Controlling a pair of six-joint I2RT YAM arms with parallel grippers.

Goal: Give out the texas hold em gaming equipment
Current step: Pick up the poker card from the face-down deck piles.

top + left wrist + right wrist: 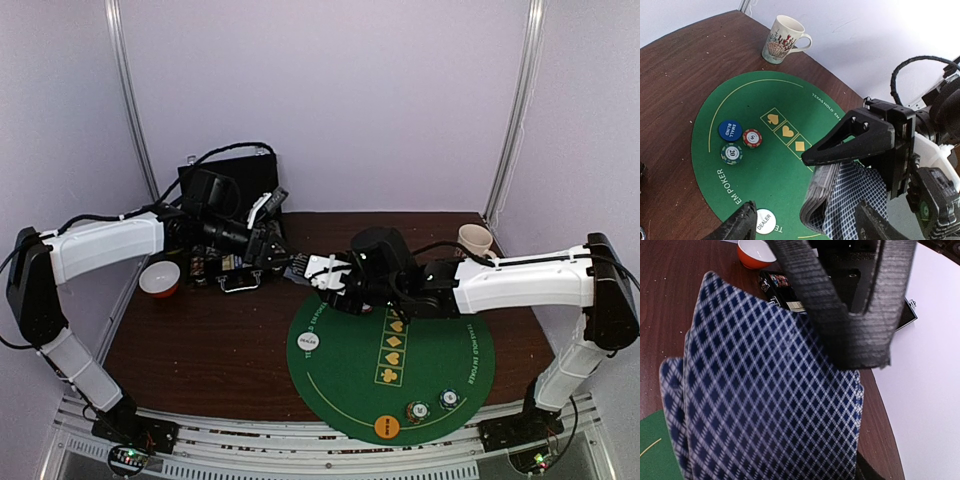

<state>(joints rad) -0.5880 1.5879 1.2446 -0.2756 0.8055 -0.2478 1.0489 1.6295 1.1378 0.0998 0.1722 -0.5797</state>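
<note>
My right gripper point(325, 275) is shut on a deck of blue-diamond-backed cards point(852, 195), holding it above the far-left edge of the green mat point(350, 390). The card backs fill the right wrist view point(765, 400), with one finger point(840, 305) above them. My left gripper point(807, 227) is open, its fingertips on either side of the deck's lower end without gripping it. On the mat lie a white dealer disc point(765, 221), a blue small-blind disc point(730, 131), a red chip point(752, 138) and a green chip point(732, 153). An orange disc point(386, 427) lies at the mat's near edge.
A black chip case point(230, 190) stands open at the back left, with an orange bowl point(160, 278) beside it. A cream printed mug point(475, 238) stands at the back right. White walls close in the brown table point(200, 350).
</note>
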